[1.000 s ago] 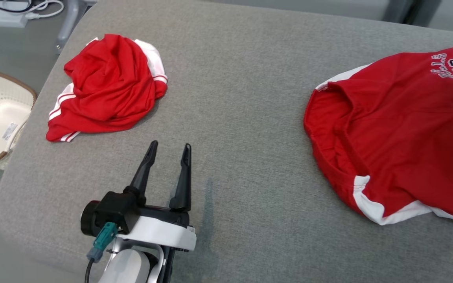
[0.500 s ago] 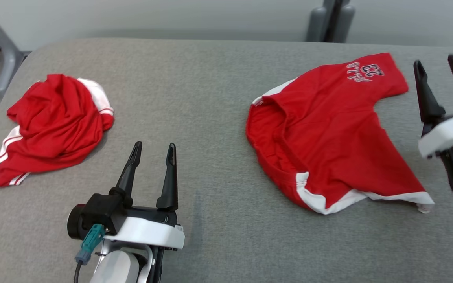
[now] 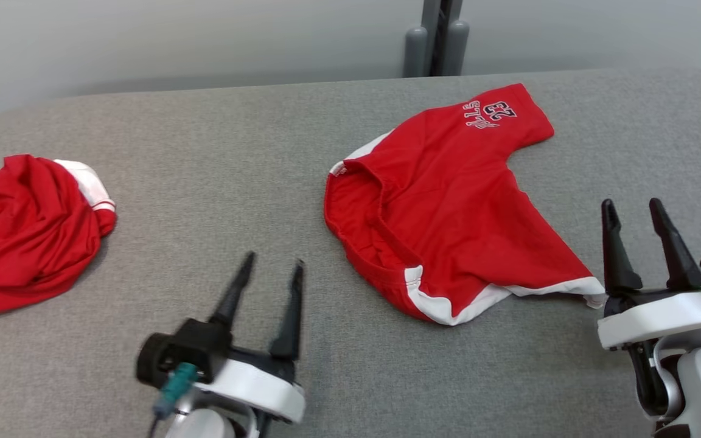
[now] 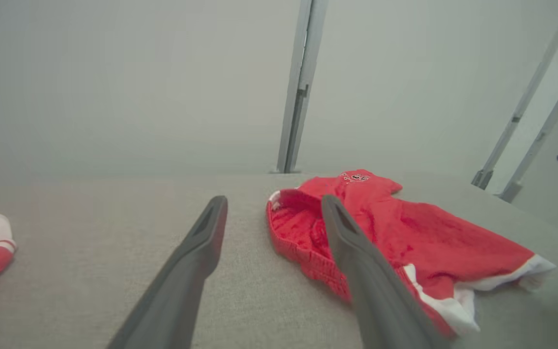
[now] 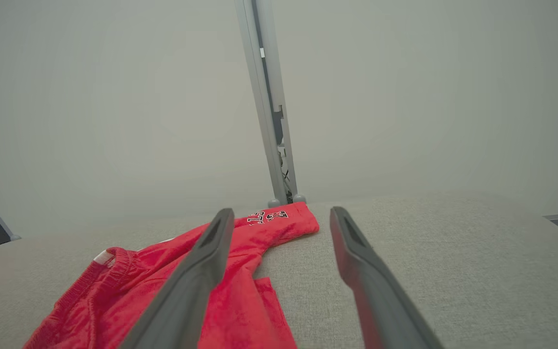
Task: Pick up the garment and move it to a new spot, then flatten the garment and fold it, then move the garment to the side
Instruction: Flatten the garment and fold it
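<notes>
Both spread, the left tool (image 3: 272, 260) and right tool (image 3: 630, 204) should each pinch opposite edges of the shorts (image 3: 448, 201) — low, evenly.

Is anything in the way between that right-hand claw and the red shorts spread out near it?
Nothing visible does. The right gripper is open beside the red shorts, near their white-trimmed corner, with just bare grey table between them. The crumpled red garment lies far off to the left.
</notes>
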Controlling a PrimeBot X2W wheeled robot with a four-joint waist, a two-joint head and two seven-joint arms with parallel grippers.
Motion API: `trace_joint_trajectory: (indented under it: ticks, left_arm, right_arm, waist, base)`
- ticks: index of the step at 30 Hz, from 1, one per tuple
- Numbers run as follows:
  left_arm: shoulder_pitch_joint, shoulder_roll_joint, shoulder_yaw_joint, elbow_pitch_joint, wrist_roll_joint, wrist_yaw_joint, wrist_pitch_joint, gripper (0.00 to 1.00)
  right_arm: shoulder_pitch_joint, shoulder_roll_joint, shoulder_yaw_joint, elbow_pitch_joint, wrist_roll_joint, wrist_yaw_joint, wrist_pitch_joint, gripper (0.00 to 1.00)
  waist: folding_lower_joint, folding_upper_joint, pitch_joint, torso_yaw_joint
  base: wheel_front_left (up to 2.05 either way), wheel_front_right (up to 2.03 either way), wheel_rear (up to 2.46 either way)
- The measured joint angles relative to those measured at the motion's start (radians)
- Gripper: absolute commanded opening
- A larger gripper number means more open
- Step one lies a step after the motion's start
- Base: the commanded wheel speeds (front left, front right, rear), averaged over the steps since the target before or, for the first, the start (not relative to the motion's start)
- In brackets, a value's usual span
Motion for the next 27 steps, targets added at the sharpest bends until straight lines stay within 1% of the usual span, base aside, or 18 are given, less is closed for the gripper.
trace_joint_trajectory:
  ticks: [1,2,8,10,14,18,23,27]
  left_arm:
    - [-0.004,-0.002,-0.024,0.021,0.003,-0.015,0.0,1.0]
    - [-0.004,-0.002,-0.024,0.021,0.003,-0.015,0.0,1.0]
    - [-0.108,-0.002,-0.209,0.207,0.023,-0.108,0.007,1.0]
    - [-0.158,-0.004,-0.248,0.257,0.016,-0.125,0.034,1.0]
    - [-0.268,-0.002,-0.297,0.322,0.026,-0.14,0.059,1.0]
    - [-0.336,-0.003,-0.35,0.388,0.047,-0.156,0.098,1.0]
    - [-0.388,-0.003,-0.361,0.453,0.045,-0.161,0.118,1.0]
    - [-0.396,-0.003,-0.367,0.492,0.031,-0.162,0.14,1.0]
  right_arm:
    - [0.006,0.005,0.0,0.0,-0.013,0.0,0.0,1.0]
    - [0.006,0.005,0.0,0.0,-0.013,0.0,0.0,1.0]
    - [0.012,0.03,-0.012,0.005,-0.031,0.0,0.0,1.0]
    - [0.01,0.035,-0.011,0.006,-0.036,0.0,0.0,1.0]
    - [0.007,0.045,-0.016,0.007,-0.038,0.0,0.0,1.0]
    - [0.007,0.052,-0.018,0.008,-0.039,0.0,0.0,1.0]
    - [0.008,0.062,-0.019,0.013,-0.039,0.0,0.0,1.0]
    - [0.008,0.065,-0.022,0.017,-0.039,0.0,0.0,1.0]
  waist:
    - [0.0,0.0,0.004,-0.007]
    - [0.0,0.0,0.004,-0.007]
    - [0.0,0.0,0.035,-0.047]
    - [0.0,0.0,0.045,-0.062]
    - [0.0,0.0,0.067,-0.093]
    - [0.0,0.0,0.084,-0.116]
    - [0.0,0.0,0.088,-0.128]
    - [0.0,0.0,0.085,-0.125]
  base:
    - [0.0,0.0,0.0]
    - [0.0,0.0,0.0]
    - [0.0,0.0,0.0]
    - [0.0,0.0,0.0]
    - [0.0,0.0,0.0]
    - [0.0,0.0,0.0]
    - [0.0,0.0,0.0]
    - [0.0,0.0,0.0]
